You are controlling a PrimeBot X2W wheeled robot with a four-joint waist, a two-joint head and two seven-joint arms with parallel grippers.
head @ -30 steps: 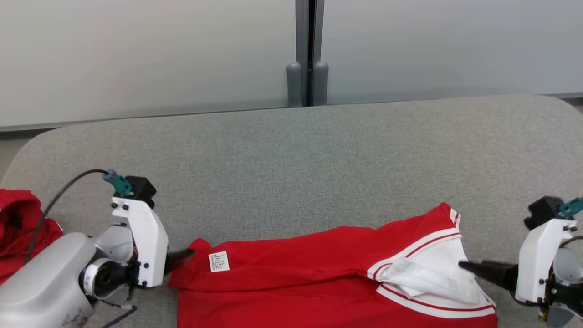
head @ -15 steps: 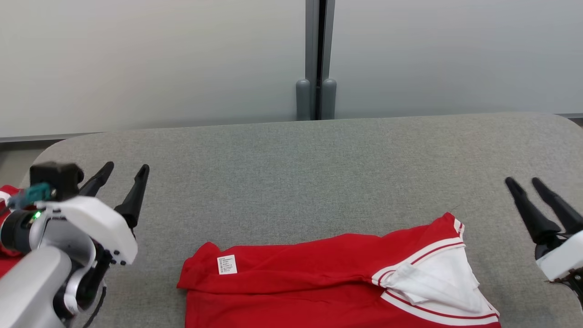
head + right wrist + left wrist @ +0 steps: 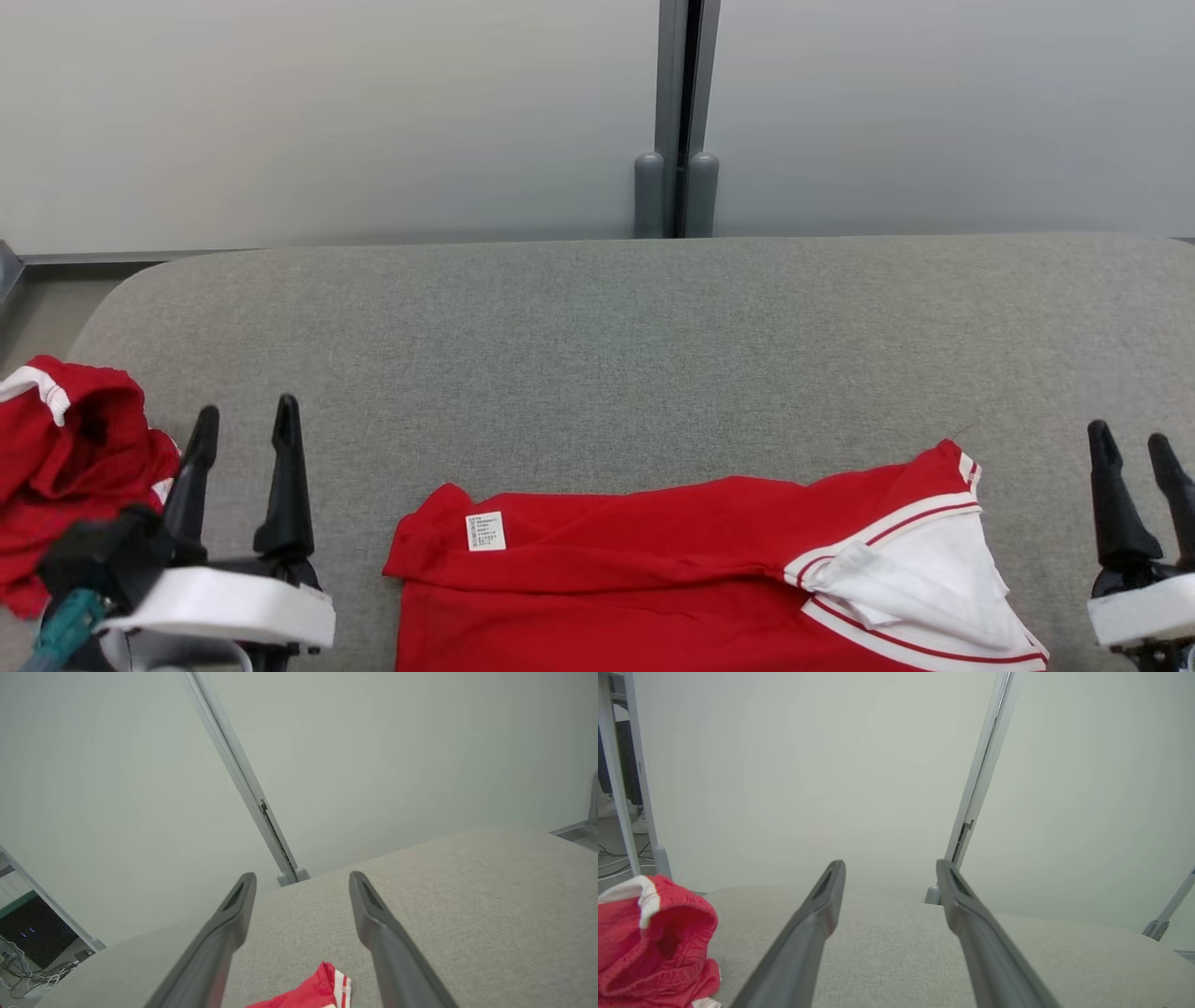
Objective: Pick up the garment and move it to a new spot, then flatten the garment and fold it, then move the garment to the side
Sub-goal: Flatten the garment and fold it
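Observation:
The garment [image 3: 653, 569], red with white striped trim and a small white label, lies folded flat at the near edge of the grey table [image 3: 597, 336]; one striped corner of the garment [image 3: 322, 989] shows low in the right wrist view. My left gripper [image 3: 245, 418] stands open at the lower left, fingers pointing up, apart from the garment's left edge. At the lower right my right gripper [image 3: 1130, 443] is open too, just right of the white sleeve. Both hold nothing. In the wrist views the left gripper [image 3: 889, 870] and right gripper [image 3: 301, 882] show spread fingers.
A second crumpled red cloth [image 3: 65, 467] sits at the table's left end, close to my left gripper, and appears as the red cloth [image 3: 649, 942] in the left wrist view. Frosted panels with a grey post [image 3: 677, 112] stand behind the table.
Both grippers have drawn away from the garment's two ends and turned their fingers upward, open. The head camera has shifted, so the table sits lower and more to the right.

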